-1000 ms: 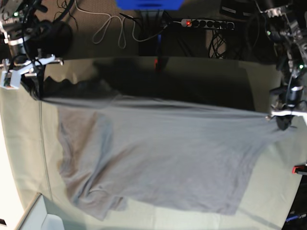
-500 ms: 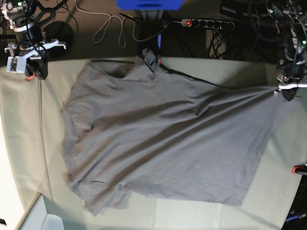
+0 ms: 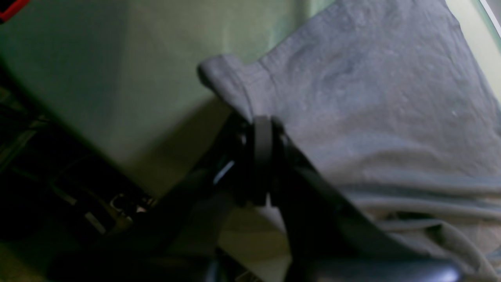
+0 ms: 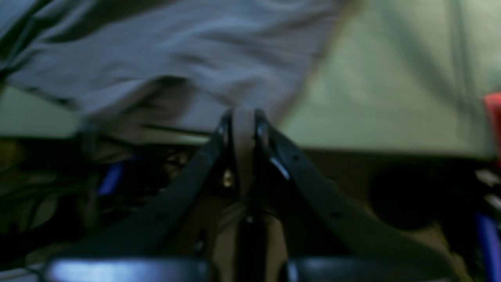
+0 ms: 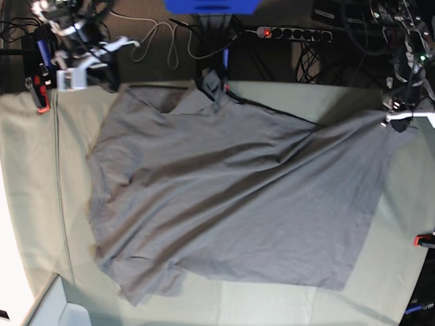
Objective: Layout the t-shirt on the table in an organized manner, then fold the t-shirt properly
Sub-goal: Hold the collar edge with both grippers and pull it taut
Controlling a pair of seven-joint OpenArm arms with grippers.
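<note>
A dark grey t-shirt (image 5: 231, 204) lay spread across most of the table (image 5: 34, 183), which was covered in a pale green cloth. The garment lay sideways in the base view, wrinkled, with a bunched sleeve near the view's lower left.

At the base view's right edge, the left gripper (image 5: 399, 122) pinched one corner of the shirt, and the fabric ran taut from it toward the middle. In the left wrist view, the left gripper's black fingers (image 3: 261, 156) were pressed together on a fold of grey cloth, with the hemmed corner poking out just past the tips.

At the upper left, the right gripper (image 5: 75, 75) hung beyond the table's far edge, apart from the shirt. In the blurred right wrist view, its fingers (image 4: 223, 133) stood a narrow gap apart with no cloth between them; the shirt lay beyond the tips.
</note>
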